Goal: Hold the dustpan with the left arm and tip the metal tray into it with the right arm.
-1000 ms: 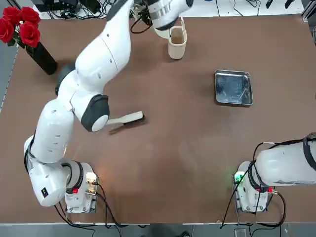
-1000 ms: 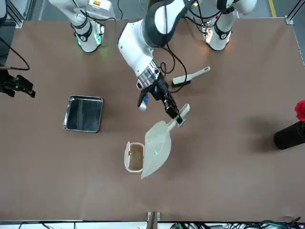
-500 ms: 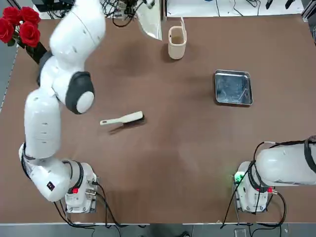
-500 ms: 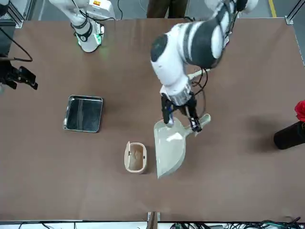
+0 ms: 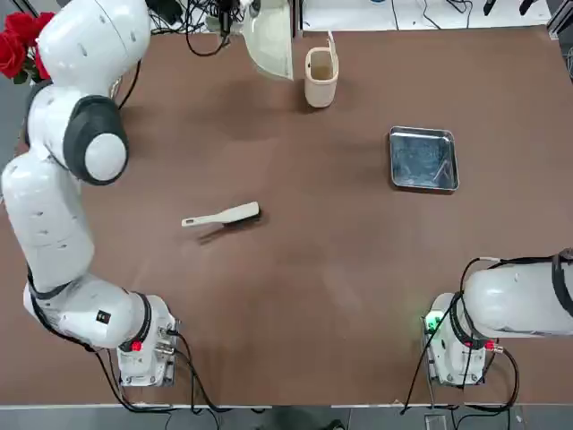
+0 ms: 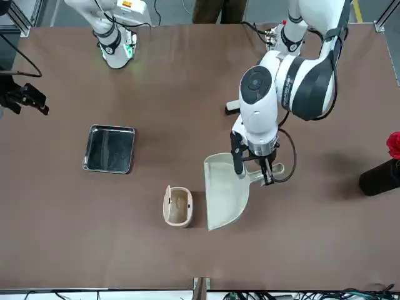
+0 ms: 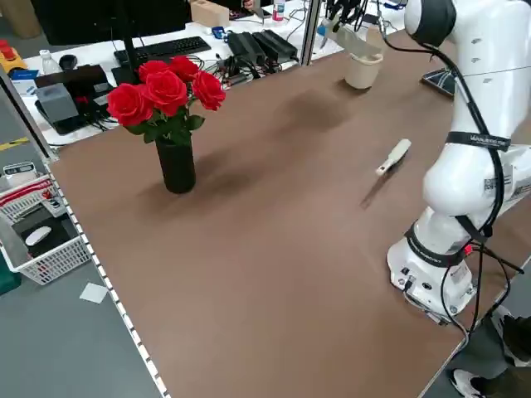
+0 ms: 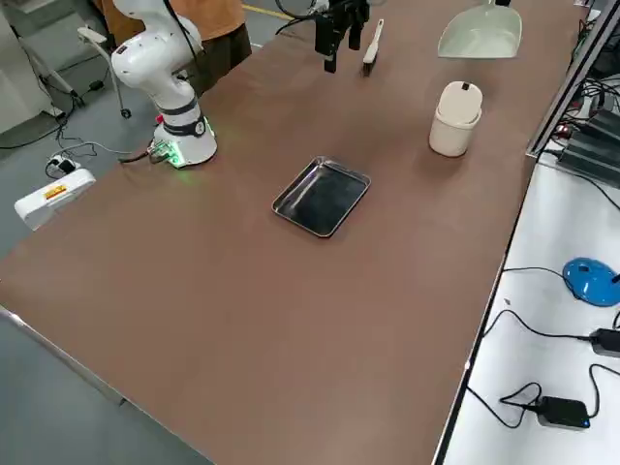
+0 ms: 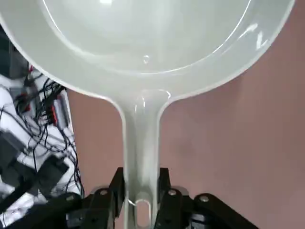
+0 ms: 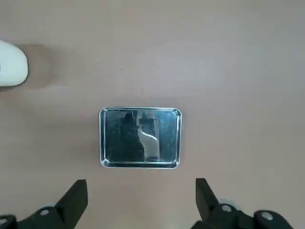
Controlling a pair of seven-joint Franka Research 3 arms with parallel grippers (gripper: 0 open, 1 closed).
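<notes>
Dustpan (image 6: 225,194) in left claw (image 9: 141,174), farther from cup (image 6: 179,207); right claw (image 10: 142,182) above tray (image 6: 109,149).

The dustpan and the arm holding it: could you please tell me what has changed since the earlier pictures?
The left gripper has swung the dustpan away from the cream cup, toward the robot's left, still gripping its handle. The metal tray, brush and cup stayed put.

so you've got one dustpan (image 6: 226,194), one metal tray (image 6: 109,150), one hand brush (image 5: 224,216), one cream cup (image 5: 320,79), two robot arms, one black vase (image 7: 175,166), five red roses
</notes>
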